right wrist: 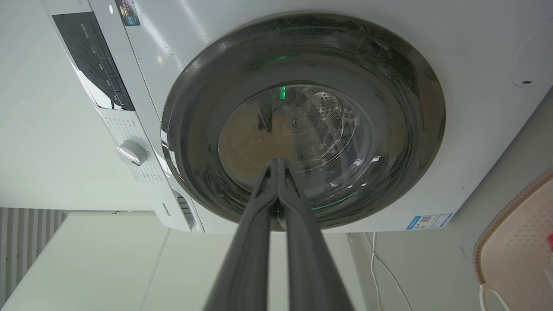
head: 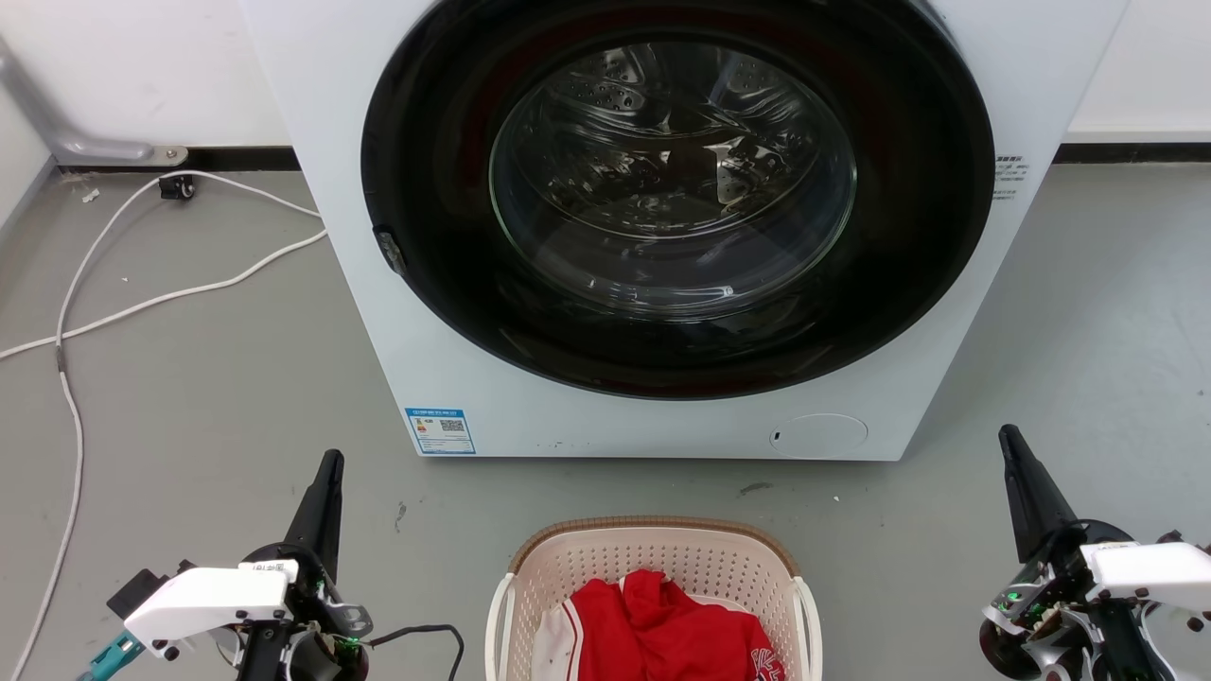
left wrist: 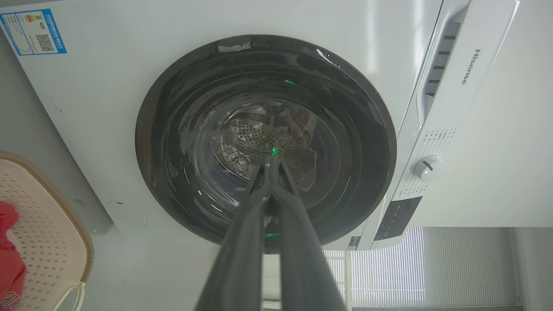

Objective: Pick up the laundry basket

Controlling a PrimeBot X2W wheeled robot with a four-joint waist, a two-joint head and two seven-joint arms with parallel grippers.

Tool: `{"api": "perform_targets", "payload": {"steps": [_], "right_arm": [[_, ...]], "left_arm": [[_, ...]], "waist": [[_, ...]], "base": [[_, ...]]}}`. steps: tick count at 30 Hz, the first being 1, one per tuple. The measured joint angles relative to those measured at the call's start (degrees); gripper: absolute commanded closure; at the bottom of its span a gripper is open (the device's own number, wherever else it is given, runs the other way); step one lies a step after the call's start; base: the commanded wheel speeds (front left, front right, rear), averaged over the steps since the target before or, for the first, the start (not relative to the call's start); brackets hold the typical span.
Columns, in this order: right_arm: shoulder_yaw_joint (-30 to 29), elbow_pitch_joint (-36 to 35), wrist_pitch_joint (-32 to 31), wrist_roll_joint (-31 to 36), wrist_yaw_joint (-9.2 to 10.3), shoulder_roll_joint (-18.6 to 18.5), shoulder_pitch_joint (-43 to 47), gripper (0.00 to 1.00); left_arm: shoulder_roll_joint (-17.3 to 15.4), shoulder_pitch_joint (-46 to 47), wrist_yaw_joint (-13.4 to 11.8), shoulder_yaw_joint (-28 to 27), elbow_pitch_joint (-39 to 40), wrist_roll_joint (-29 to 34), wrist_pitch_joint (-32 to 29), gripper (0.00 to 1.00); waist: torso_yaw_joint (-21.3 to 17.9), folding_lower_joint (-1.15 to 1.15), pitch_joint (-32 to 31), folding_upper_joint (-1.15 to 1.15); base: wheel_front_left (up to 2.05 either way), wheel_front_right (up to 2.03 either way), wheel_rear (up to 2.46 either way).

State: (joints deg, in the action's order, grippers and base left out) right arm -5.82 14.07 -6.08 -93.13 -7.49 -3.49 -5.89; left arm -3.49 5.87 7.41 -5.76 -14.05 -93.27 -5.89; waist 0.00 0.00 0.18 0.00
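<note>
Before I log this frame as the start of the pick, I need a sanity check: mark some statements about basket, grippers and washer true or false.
The laundry basket stands on the floor before the washer. True.
The basket is empty. False: red clothing lies in it.
The left gripper grips a basket handle. False: it is shut on nothing, apart from the basket.
The right gripper is shut. True.

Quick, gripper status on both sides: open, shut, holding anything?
Left gripper: jaws shut, holding nothing.
Right gripper: jaws shut, holding nothing.
</note>
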Motion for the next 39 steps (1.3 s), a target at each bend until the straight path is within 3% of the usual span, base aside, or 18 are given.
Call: {"api": "perform_targets", "payload": {"steps": [36, 37, 39], "right_arm": [[-0.3, 0.0, -0.1, 0.3, 0.00, 0.2, 0.0, 1.00], [-0.2, 0.4, -0.1, 0.3, 0.00, 0.2, 0.2, 0.00], [-0.2, 1.4, 0.0, 0.3, 0.00, 0.3, 1.2, 0.00]], "left_arm": [[0.2, 0.0, 0.0, -0.3, 0.0, 0.3, -0.3, 1.00], [0.3, -0.2, 0.0, -0.3, -0.4, 0.3, -0.2, 0.00], [0.5, -1.1, -0.1, -0.2, -1.4, 0.3, -0.2, 0.00]], "waist": [[0.0, 0.00, 0.0, 0.00], [0.0, 0.00, 0.0, 0.00], [0.0, 0.00, 0.0, 0.00]], "base": [[0.00, 0.00, 0.00], [0.00, 0.00, 0.00], [0.00, 0.00, 0.00]]}}
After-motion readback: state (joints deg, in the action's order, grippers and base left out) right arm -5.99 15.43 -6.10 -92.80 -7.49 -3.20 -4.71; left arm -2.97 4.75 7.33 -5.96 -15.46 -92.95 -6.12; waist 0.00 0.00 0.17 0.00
